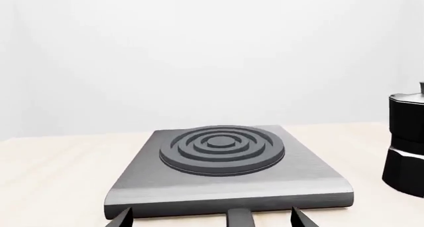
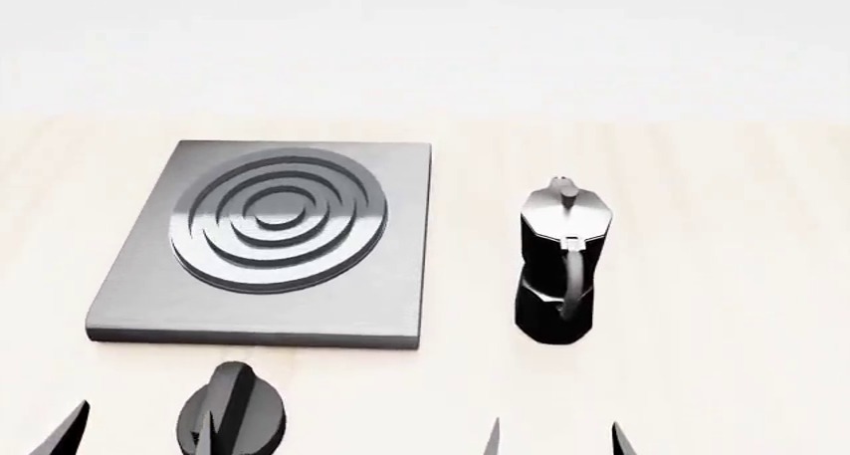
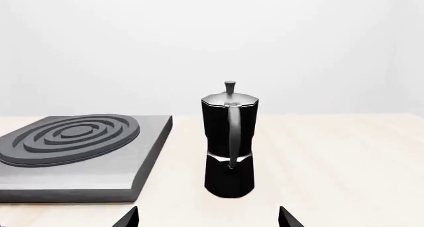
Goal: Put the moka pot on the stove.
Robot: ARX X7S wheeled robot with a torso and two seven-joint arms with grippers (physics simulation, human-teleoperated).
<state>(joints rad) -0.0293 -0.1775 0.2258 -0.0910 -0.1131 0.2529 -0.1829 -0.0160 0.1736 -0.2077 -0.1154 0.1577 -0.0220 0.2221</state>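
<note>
Right jaws (image 3: pixel 208 218) show only as two dark tips at the near edge of the right wrist view, spread wide and holding nothing. Directly ahead of that gap, a little way off and not yet between the tips, stands the pot (image 3: pixel 229 140), upright on the table (image 3: pixel 331 157), handle turned toward the jaws. Its tall, narrow-waisted shape is the main risk, I judge: a tip catching the handle or pushing high on the body could tip it over or spin it, and a pinch on the glossy facets might slip during the lift. The stove (image 3: pixel 79 152) sits just beside the pot, apart from it, so a low carry could knock the base against the raised slab edge.

Left jaws (image 1: pixel 210 219) are also spread and empty, at the stove's near edge. In the head view a knob (image 2: pixel 234 412) lies between them, a possible obstruction.
</note>
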